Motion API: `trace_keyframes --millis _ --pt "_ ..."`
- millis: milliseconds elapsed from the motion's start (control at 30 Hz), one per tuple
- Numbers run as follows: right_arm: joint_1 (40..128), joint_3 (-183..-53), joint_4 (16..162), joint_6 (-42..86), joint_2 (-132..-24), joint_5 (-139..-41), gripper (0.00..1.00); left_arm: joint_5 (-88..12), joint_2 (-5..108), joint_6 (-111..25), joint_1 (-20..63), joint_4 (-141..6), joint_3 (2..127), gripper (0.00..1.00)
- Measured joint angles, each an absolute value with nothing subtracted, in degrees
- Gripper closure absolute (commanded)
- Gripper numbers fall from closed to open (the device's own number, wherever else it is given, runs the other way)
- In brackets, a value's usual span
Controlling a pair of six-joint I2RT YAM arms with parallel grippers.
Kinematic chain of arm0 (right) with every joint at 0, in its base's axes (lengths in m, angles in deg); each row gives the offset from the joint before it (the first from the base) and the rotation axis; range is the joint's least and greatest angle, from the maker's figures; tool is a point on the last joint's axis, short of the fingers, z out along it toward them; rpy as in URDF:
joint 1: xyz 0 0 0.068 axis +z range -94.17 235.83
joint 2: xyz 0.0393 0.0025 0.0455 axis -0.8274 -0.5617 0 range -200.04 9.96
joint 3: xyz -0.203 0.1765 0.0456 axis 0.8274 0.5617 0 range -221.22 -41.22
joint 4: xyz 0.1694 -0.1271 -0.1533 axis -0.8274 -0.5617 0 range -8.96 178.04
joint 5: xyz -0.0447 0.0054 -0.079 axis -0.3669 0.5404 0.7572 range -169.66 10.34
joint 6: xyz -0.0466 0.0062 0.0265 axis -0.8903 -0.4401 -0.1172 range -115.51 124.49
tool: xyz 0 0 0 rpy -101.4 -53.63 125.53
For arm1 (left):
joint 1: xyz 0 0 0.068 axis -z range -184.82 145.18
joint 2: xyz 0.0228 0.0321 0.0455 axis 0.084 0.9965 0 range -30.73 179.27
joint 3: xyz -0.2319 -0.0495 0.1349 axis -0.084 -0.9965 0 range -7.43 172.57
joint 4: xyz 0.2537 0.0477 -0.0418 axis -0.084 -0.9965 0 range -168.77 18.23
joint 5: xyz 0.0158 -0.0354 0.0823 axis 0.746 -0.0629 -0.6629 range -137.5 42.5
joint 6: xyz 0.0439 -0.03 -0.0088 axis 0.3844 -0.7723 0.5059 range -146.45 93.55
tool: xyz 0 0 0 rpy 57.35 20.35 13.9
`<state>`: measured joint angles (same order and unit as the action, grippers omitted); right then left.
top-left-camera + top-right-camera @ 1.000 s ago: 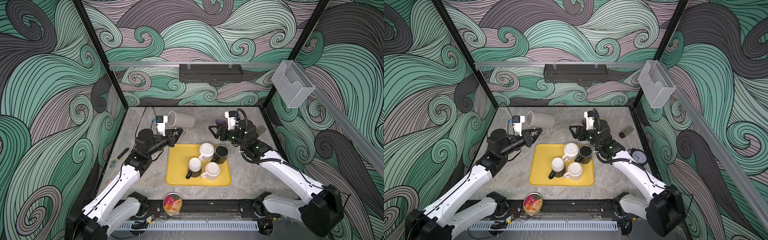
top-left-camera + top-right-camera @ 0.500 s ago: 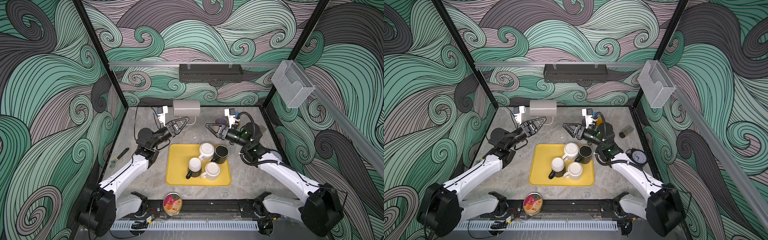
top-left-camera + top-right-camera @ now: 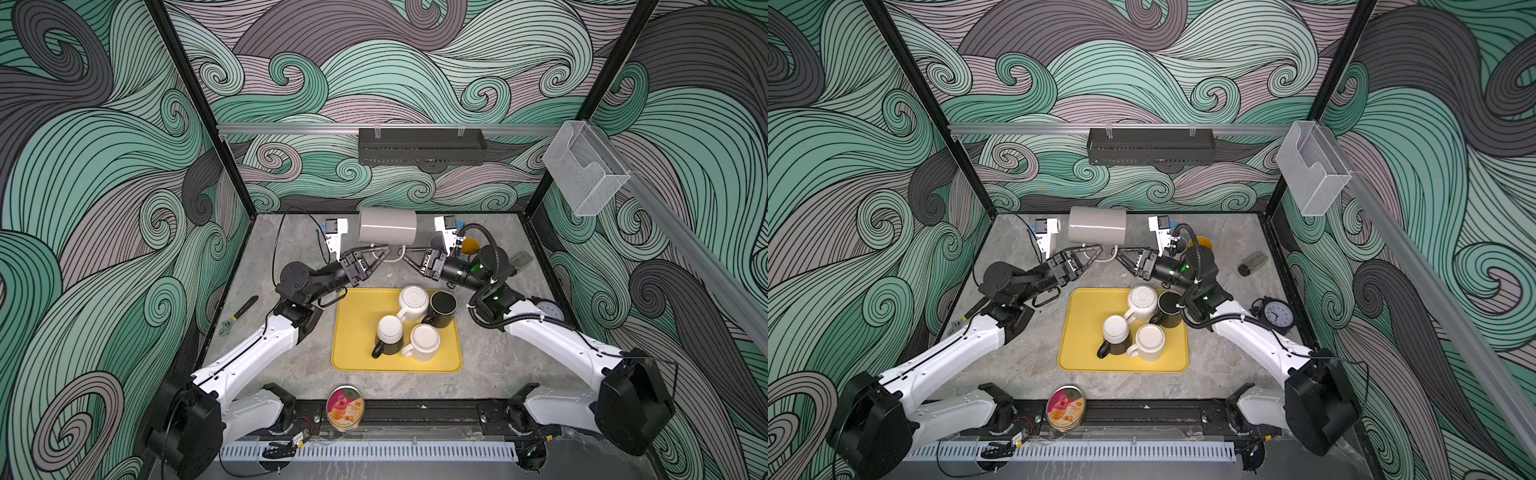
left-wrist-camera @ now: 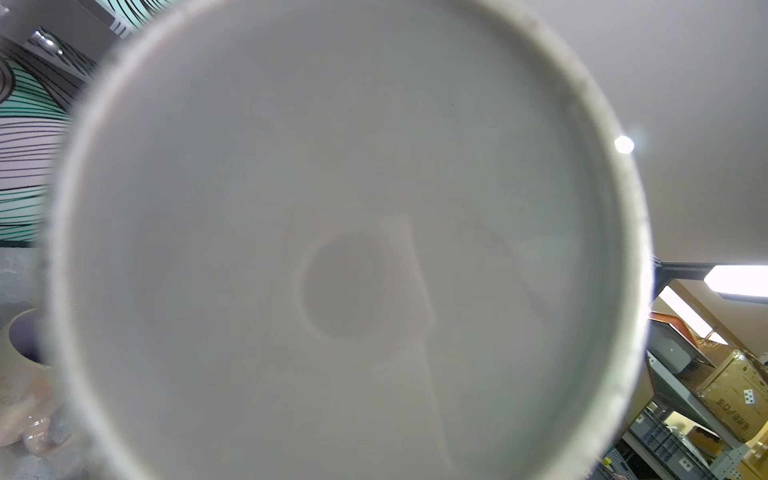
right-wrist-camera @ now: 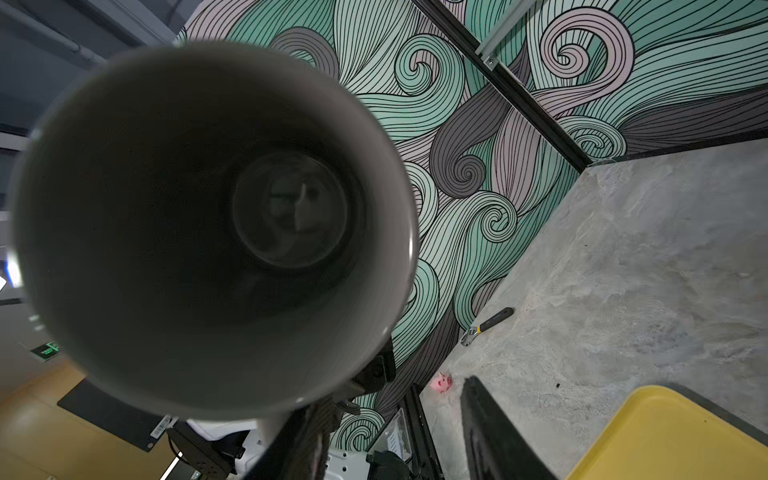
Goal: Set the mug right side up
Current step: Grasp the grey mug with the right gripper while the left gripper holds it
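The grey mug hangs on its side at 12 o'clock of the yellow tray, handle down, pinched by the left gripper from 7 o'clock. The right gripper, at 5 o'clock, stands spread, likely to take over the turn.

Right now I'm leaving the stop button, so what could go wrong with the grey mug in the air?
The left hand pinches only the handle of the grey mug, which hangs sideways in the air; it could swivel or slip.
The right hand, jaws apart, sits at the same handle; the hands might collide.
A drop might reach the mugs on the yellow tray.
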<state>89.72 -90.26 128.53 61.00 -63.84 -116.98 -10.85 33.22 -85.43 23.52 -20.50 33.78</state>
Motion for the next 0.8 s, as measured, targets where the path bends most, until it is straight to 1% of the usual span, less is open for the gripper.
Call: trace_keyframes --millis 133,367,600,800 --pt "89.7 -90.3 128.9 61.0 -63.8 -117.0 0.48 -11.1 30.9 -82.5 23.5 -24.3 33.8 1.00" --pt "90.4 -89.8 125.1 59.0 -60.7 -116.5 0.48 -11.5 27.2 -76.8 23.5 -30.5 33.8 1.00" --pt "91.7 -89.6 123.0 56.7 -57.3 -116.5 0.49 -12.0 27.4 -74.4 23.5 -34.4 33.8 1.00" --pt "92.0 -89.6 122.7 55.7 -57.6 -116.5 0.49 -12.0 29.7 -75.0 23.5 -33.4 33.8 1.00"
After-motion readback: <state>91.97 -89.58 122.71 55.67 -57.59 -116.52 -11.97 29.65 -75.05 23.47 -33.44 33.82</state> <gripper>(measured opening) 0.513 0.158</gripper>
